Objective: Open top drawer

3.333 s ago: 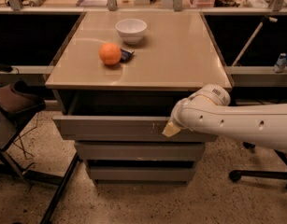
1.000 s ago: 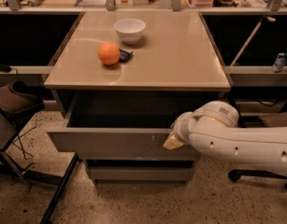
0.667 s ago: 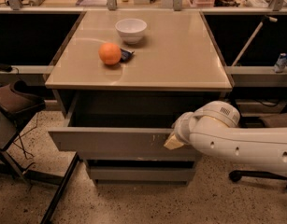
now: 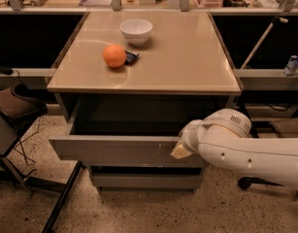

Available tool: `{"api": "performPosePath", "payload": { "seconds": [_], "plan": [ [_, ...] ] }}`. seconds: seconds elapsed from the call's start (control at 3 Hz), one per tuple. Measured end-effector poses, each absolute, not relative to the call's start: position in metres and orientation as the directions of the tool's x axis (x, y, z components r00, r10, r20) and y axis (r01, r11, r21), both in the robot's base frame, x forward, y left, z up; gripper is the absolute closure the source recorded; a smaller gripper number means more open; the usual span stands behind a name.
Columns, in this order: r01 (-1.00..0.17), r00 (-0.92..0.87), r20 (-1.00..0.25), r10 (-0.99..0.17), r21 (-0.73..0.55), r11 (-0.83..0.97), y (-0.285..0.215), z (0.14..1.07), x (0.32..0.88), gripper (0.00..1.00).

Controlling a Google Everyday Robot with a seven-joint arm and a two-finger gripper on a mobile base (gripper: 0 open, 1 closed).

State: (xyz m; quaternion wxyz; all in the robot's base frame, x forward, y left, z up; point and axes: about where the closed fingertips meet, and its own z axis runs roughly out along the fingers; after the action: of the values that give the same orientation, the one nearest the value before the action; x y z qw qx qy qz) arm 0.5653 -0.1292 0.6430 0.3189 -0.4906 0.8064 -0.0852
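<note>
The top drawer (image 4: 114,149) is a wide grey drawer under the tan tabletop. It stands pulled well out toward me, with its dark inside showing behind the front panel. Small white scuff marks sit right of centre on the panel. My gripper (image 4: 180,151) is at the right end of the drawer front, on its top edge, at the end of my white arm (image 4: 250,154) that comes in from the right. Only a tan fingertip shows; the rest is hidden by my wrist.
One narrower grey drawer front sits shut below. On the tabletop (image 4: 187,57) are an orange (image 4: 114,56), a small dark object (image 4: 131,57) and a white bowl (image 4: 136,31). A dark chair (image 4: 15,106) stands left, a chair base (image 4: 245,182) right.
The drawer has come farther out than 3.3 s ago, and my gripper has moved toward me with it. Over the last second both moved slightly farther out.
</note>
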Motion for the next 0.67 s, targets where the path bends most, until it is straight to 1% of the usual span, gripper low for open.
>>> {"api": "performPosePath", "payload": {
  "seconds": [0.67],
  "plan": [
    [-0.740, -0.297, -0.426, -0.855, -0.463, 0.488, -0.1309, 0.6445, 0.5557, 1.00]
  ]
}}
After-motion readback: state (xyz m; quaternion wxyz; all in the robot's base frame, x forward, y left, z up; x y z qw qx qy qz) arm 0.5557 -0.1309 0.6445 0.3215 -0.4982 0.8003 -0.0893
